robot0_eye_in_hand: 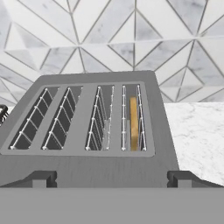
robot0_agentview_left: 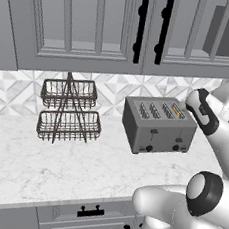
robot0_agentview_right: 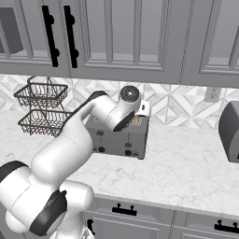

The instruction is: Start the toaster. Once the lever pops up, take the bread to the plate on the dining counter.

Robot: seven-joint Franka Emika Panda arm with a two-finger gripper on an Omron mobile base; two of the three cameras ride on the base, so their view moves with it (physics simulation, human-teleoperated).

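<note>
So the toaster is parked on the white marble wall counter, set back near the tiled backsplash, with its front face of small levers and dark knobs turned toward the near edge. Four slots are cut into its top, and the bread is tucked down into the rightmost one, seen edge-on as a thin tan strip between the wire guides; the other three slots are seen with just wire inside. In the left base view the same slice is glimpsed as a small orange sliver in the slot at the right end. The gripper is held above the near side of the toaster, looking down and across its top toward the backsplash, and its two dark finger tips are spread wide apart at either side of the toaster's near edge, with nothing caught between them, so it is released. From the right base view the arm's wrist is seen arched over the top of the toaster. A two-tier wire basket rack is stood well to the left of the toaster on the same counter, and grey upper cabinets with black handles are hung above it all.
</note>
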